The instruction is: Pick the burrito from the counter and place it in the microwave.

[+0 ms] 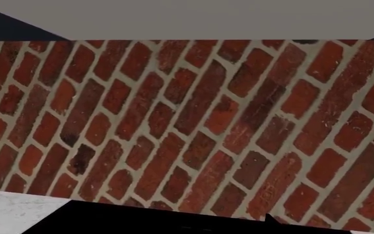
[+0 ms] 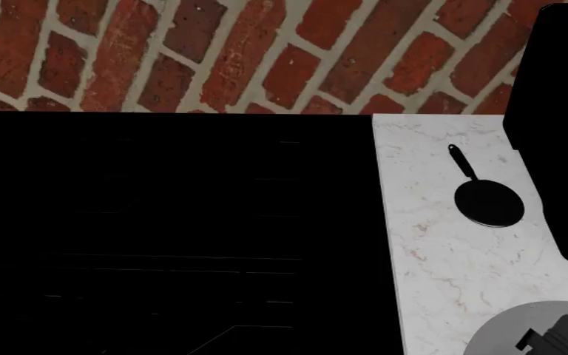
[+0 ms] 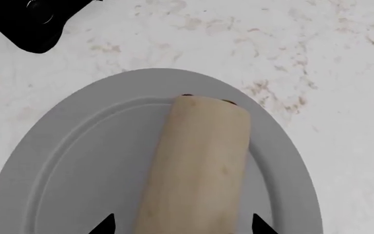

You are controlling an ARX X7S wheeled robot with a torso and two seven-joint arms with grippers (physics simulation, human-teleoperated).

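The burrito (image 3: 196, 165) lies on a grey plate (image 3: 76, 165) on the counter (image 2: 442, 251), near right. The right gripper (image 3: 182, 225) hovers open, fingertips either side; lower squarely before closing. The left gripper isn't visible.

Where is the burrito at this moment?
In the right wrist view, the burrito lies on the grey plate, which rests on the white counter. The right hand's fingertips show on both sides of it.
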